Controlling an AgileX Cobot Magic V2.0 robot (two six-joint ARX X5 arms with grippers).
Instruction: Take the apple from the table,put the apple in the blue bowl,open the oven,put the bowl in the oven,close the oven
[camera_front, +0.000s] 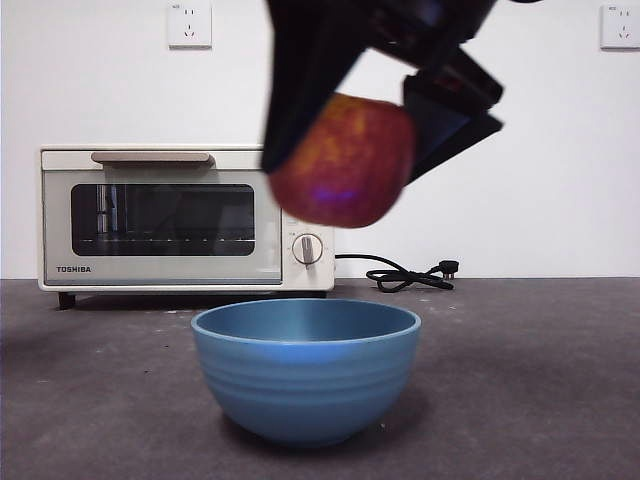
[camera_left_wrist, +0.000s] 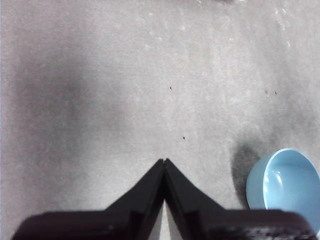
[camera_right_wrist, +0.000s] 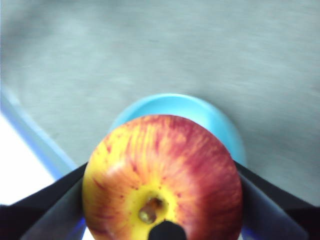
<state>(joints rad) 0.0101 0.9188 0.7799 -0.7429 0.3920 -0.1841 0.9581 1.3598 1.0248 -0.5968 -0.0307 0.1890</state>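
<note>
My right gripper (camera_front: 345, 150) is shut on the red and yellow apple (camera_front: 345, 165) and holds it in the air, straight above the blue bowl (camera_front: 306, 368). In the right wrist view the apple (camera_right_wrist: 162, 177) sits between the two black jaws, with the bowl's rim (camera_right_wrist: 200, 107) showing behind it. The bowl stands upright on the dark grey table (camera_front: 530, 380) with nothing in it. The cream-white oven (camera_front: 185, 218) stands at the back left, its door closed. My left gripper (camera_left_wrist: 164, 162) is shut and hangs above bare table, the blue bowl (camera_left_wrist: 285, 185) off to one side.
A black cord with its plug (camera_front: 410, 275) lies on the table to the right of the oven. Two wall sockets (camera_front: 190, 24) sit high on the white wall behind.
</note>
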